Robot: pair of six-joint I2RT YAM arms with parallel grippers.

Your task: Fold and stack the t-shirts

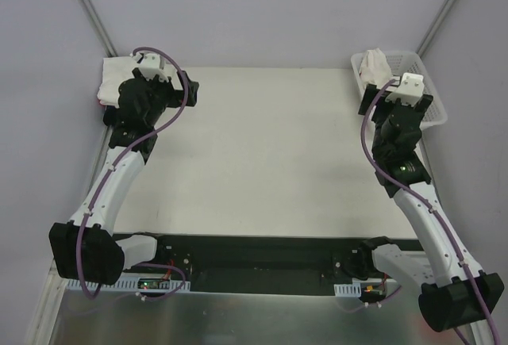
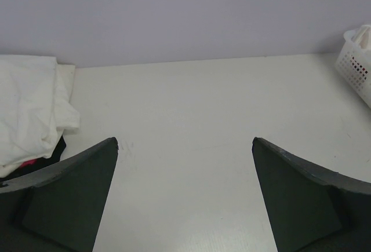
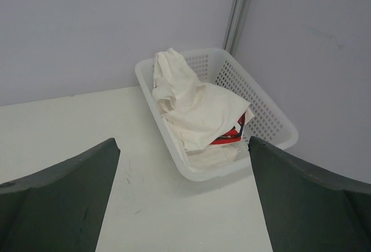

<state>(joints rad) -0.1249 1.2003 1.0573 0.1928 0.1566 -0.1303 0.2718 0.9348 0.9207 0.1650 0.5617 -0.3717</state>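
Note:
A stack of folded shirts lies at the table's far left corner: a white shirt (image 2: pixel 26 107) on top, with black and red cloth (image 2: pixel 40 159) under it; it also shows in the top view (image 1: pixel 111 79). Crumpled white shirts (image 3: pixel 191 104) and a red one (image 3: pixel 229 135) lie in the white mesh basket (image 3: pixel 272 127) at the far right corner, which also shows in the top view (image 1: pixel 425 83). My left gripper (image 2: pixel 185 148) is open and empty over bare table, right of the stack. My right gripper (image 3: pixel 182 148) is open and empty, just short of the basket.
The white table top (image 1: pixel 270 147) lies between the arms. Grey walls with metal posts (image 3: pixel 237 11) close the back and sides. The basket also shows at the right edge of the left wrist view (image 2: pixel 356 66).

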